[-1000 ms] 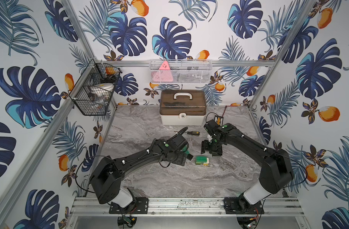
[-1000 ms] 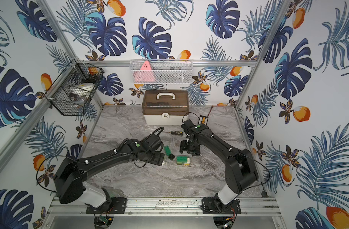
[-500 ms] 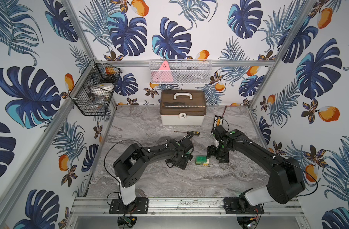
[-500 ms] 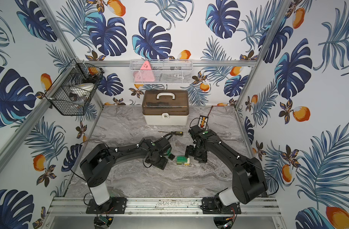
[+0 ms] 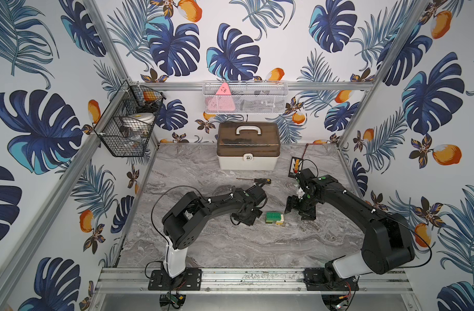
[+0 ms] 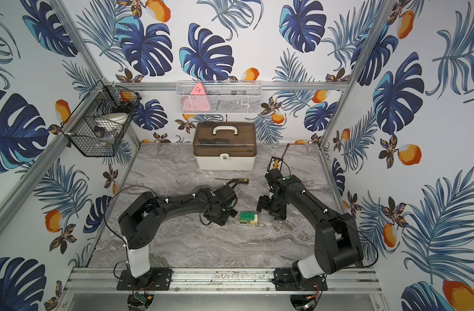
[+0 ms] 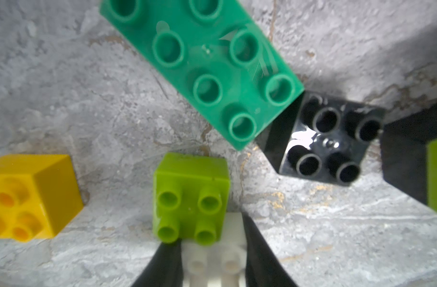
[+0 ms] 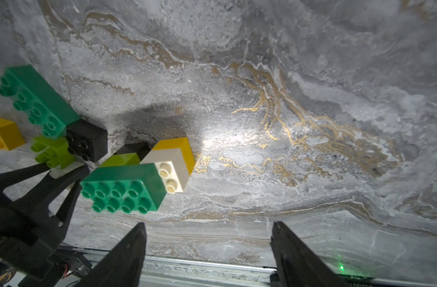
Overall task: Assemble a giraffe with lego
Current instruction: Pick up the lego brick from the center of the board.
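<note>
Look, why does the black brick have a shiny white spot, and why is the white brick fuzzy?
Left wrist view: the black brick is glossy and mirrors a light, so that spot is glare; the white brick sits near the lens, probably out of focus. Right wrist view: a bright patch on the marble table.

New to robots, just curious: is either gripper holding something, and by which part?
The left gripper pinches a white brick by its opposite sides; the right gripper is open and empty.

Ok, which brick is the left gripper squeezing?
The white brick, between the left gripper's fingers. The lime brick sits just beyond; the yellow brick and black brick lie clear of it.
</note>
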Controlling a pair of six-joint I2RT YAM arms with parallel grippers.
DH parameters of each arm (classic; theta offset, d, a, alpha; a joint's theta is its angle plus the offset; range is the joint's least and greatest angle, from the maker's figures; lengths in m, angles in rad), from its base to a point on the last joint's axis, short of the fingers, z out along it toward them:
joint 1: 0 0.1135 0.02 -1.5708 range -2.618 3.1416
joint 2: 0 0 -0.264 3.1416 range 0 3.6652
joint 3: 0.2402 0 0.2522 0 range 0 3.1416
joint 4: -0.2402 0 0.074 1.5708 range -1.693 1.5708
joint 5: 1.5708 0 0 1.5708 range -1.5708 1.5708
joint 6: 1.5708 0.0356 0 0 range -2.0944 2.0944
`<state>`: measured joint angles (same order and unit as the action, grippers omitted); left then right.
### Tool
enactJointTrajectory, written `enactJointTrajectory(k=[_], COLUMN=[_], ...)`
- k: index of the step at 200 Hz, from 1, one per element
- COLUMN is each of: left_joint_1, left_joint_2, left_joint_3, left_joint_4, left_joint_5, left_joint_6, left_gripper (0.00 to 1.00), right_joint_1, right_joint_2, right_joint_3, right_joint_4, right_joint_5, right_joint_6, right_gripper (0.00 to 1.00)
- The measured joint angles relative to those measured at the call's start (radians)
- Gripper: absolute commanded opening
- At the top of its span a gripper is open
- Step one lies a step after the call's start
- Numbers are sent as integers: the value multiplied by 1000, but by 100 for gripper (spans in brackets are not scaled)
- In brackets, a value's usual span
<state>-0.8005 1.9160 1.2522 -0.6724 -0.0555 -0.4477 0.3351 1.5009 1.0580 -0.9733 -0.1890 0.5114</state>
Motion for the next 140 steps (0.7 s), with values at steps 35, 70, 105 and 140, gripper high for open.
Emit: enactJointTrajectory(k=[35, 70, 105, 140], left_joint_1=[-4, -19, -54, -91], left_joint_2=[-29, -107, -98, 5], left_joint_3=[-17, 35, 298, 489], left_joint_4=[-12, -98, -209, -272], left_joint_5=[2, -1, -3, 7], left_joint_6=[-7, -29, -55, -107], left_gripper=[7, 7, 10, 10], right_joint_1=[-23, -28, -27, -27], right_joint_2=[27, 60, 96, 142], right_joint_3=[-30, -45, -77, -121], right_joint_4=[21, 45, 89, 138], right_joint_5=[0, 12, 34, 42], right_joint_6=[-21, -34, -38, -38], right_gripper=[81, 81, 81, 81])
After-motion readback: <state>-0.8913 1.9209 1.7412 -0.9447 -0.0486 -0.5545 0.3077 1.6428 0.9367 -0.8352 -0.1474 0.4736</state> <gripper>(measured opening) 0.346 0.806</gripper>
